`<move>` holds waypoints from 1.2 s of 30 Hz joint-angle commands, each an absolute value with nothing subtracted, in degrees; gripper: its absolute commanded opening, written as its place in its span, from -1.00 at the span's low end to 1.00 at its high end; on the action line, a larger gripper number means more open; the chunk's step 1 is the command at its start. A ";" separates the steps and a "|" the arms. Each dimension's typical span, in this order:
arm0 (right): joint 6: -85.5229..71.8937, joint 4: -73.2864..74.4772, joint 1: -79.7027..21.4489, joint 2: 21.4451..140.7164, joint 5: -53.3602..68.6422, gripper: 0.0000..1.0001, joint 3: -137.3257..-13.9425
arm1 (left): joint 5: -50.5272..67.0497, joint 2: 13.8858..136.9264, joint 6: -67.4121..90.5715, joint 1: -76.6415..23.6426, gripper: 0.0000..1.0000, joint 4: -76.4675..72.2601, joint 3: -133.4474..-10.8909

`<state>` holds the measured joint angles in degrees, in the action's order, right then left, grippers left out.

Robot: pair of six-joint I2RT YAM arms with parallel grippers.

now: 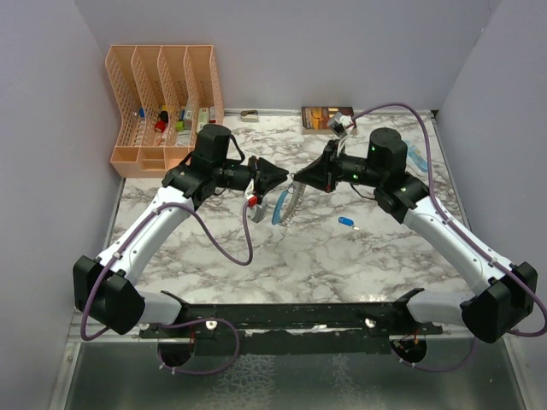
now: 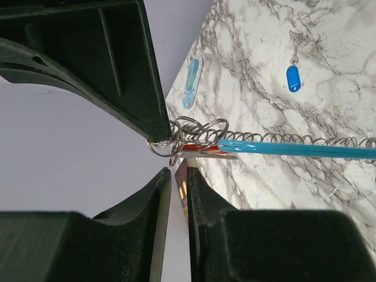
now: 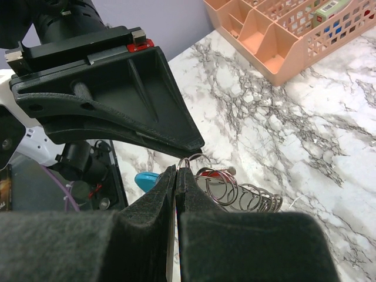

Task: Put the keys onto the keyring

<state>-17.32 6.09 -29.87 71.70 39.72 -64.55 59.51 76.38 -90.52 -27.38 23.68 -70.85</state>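
The keyring (image 1: pixel 285 198) hangs in the air between my two grippers, above the marble table. Its grey rings (image 2: pixel 197 130) and coil trail off with the light-blue strap (image 2: pixel 294 148). The red key (image 2: pixel 200 147) sits among the rings. My right gripper (image 3: pixel 177 169) is shut on one ring (image 3: pixel 189 161). My left gripper (image 2: pixel 178 171) has a narrow gap between its jaws, just below the rings, with nothing in the gap. The dark blue key (image 1: pixel 345 222) lies alone on the table (image 2: pixel 292 78).
An orange file organizer (image 1: pixel 162 94) stands at the back left. A brown box (image 1: pixel 323 118) lies at the back middle. A pale-blue see-through object (image 2: pixel 191 83) lies near the table's right edge. Grey walls close in the sides.
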 commanded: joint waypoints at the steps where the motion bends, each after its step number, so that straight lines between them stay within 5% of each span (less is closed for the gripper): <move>1: -17.23 4.13 -29.44 70.57 38.80 -0.98 -66.68 | 60.71 74.94 -89.04 -27.25 -0.60 25.84 -72.66; 36: -20.57 -3.10 -29.44 69.86 39.28 -0.98 -64.99 | 63.34 78.47 -78.99 -27.51 -0.68 19.13 -73.36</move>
<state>-19.49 2.74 -29.63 71.57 39.57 -64.62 59.90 77.91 -80.82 -27.38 18.52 -71.33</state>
